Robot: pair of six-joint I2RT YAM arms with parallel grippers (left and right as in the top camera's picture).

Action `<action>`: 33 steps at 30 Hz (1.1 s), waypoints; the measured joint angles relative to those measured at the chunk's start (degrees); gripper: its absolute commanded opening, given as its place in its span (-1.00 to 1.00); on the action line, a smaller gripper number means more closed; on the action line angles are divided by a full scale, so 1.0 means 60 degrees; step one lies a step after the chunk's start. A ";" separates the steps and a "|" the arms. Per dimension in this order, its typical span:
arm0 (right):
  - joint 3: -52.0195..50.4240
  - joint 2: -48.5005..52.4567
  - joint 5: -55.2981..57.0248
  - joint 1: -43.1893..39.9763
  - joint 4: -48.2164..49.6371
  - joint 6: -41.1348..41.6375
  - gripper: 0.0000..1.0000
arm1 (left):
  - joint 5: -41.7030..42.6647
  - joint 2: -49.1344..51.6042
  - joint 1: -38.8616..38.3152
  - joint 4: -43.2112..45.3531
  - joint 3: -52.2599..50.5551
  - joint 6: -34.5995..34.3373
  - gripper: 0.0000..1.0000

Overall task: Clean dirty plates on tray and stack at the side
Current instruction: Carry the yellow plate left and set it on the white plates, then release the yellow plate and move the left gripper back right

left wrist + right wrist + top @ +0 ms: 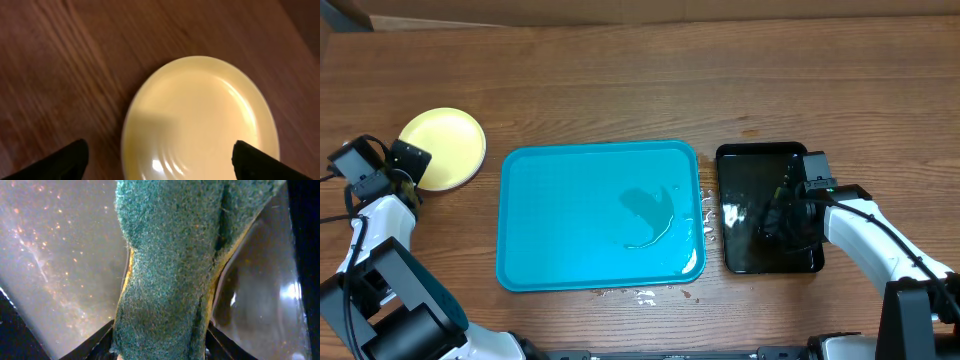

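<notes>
A pale yellow-green plate [442, 148] lies on the wooden table, left of the turquoise tray [570, 220]. No plate is on the tray, only a film of water [650, 215]. My left gripper [408, 160] hovers over the plate's left edge, open wide. In the left wrist view the plate [200, 115] shows below and between the two black fingertips [65, 160], and nothing is held. My right gripper [782, 205] is over the black tray [750, 165]. In the right wrist view it [160, 350] is shut on a green scouring sponge [175, 255], which hangs down onto the wet black tray [60, 270].
Water drops lie on the table at the turquoise tray's right edge and front edge [640, 295]. Cardboard runs along the back of the table [620, 12]. Bare wood shows behind both trays.
</notes>
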 measured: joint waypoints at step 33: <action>0.0871 -0.0036 0.0470 0.0000 -0.1512 -0.0670 0.57 | 0.6313 0.0011 -0.2998 -0.5042 0.0401 0.2080 0.55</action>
